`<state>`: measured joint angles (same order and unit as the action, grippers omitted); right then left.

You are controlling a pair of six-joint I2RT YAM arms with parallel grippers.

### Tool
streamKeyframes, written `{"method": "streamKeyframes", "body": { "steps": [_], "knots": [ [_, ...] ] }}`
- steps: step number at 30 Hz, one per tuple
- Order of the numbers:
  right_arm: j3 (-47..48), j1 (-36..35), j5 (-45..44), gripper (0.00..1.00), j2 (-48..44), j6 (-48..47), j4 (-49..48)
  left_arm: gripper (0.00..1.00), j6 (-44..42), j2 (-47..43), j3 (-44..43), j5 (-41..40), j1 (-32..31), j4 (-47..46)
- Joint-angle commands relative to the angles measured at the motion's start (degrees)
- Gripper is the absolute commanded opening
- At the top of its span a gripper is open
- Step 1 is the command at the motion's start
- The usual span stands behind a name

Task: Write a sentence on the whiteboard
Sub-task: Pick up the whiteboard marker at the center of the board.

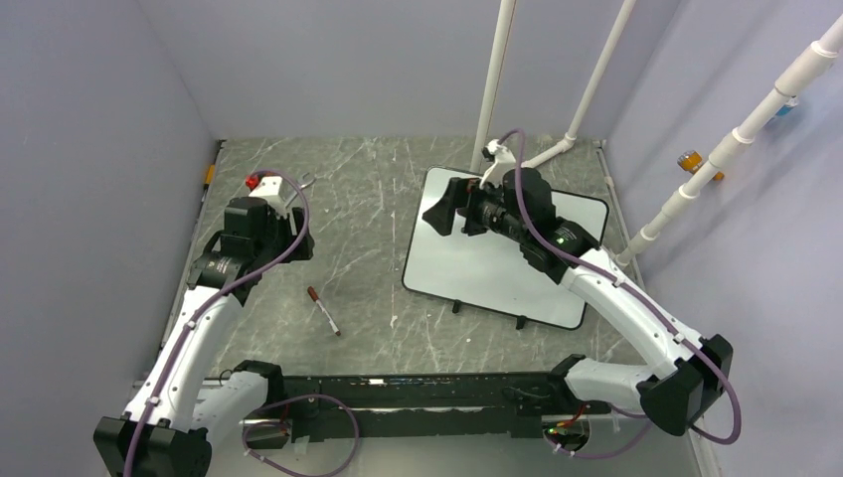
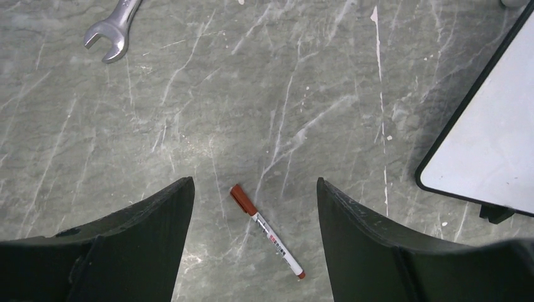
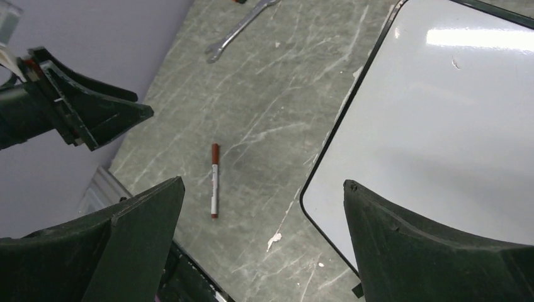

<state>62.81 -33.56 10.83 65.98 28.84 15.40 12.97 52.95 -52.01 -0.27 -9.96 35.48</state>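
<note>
I see whiteboard (image 1: 467, 268) flat on table (image 1: 378, 199), right side, long axis left-right, slightly skewed. Marker (image 2: 267, 233) lies left of it, cap far-left. Both apart, empty: left claw (image 2: 254, 180), right claw (image 3: 262, 181).

The whiteboard (image 1: 477, 268) and the marker (image 1: 323, 310) lie well apart on the table (image 1: 378, 199), seen from above with the arm bases at 6 o'clock.
From the table's middle, the whiteboard sits at 3 o'clock, slightly askew. The marker lies at 8 o'clock, left of the board, its capped end toward 11 o'clock. A wrench (image 1: 303, 182) rests at 10 o'clock near the far edge. The right gripper (image 3: 262, 182) hangs over the board's far-left corner. The left gripper (image 2: 255, 181) hangs at 9 o'clock. Behind the board, pipes (image 1: 494, 79) stand at 1 o'clock.
</note>
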Motion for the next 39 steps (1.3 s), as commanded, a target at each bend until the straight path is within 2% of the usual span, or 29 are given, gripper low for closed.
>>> {"method": "streamKeyframes", "body": {
  "steps": [1, 3, 6, 10, 13, 21, 28, 39],
  "knots": [
    [6.55, -4.9, -13.06, 1.0, 1.57, -1.14, 8.33, 0.73, 5.07, -0.62, -2.01, -3.84, -0.24, 0.56],
    [5.94, -5.75, -15.08, 1.0, 0.78, 0.31, 9.39, 0.7, 9.91, -0.36, -1.93, -4.35, -0.24, 2.16],
    [-0.02, -5.9, -16.65, 1.0, -4.22, 4.47, 4.82, 0.67, 16.12, -1.09, 2.42, -6.02, -0.24, 0.84],
    [-9.97, -5.81, -8.95, 1.0, -15.36, -0.12, -5.41, 0.66, 19.31, 0.19, 5.37, -9.68, -0.24, 1.57],
    [-13.58, -5.79, -7.97, 1.0, -20.99, -1.11, -8.95, 0.65, 21.27, 1.49, 6.38, -11.13, -0.24, 1.99],
    [-6.48, -5.86, -13.0, 1.0, -15.26, -0.68, 2.52, 0.62, 23.12, 4.19, 11.97, -11.81, -0.31, -2.89],
    [-2.02, -5.94, -7.37, 1.0, -9.8, -3.37, 7.88, 0.55, 23.47, 7.07, 15.99, -10.39, -0.29, -9.41],
    [-2.23, -6.18, -5.12, 1.0, -8.16, -4.31, 7.63, 0.48, 24.25, 14.04, 18.57, -6.26, -0.32, -15.7]
  ]
}}
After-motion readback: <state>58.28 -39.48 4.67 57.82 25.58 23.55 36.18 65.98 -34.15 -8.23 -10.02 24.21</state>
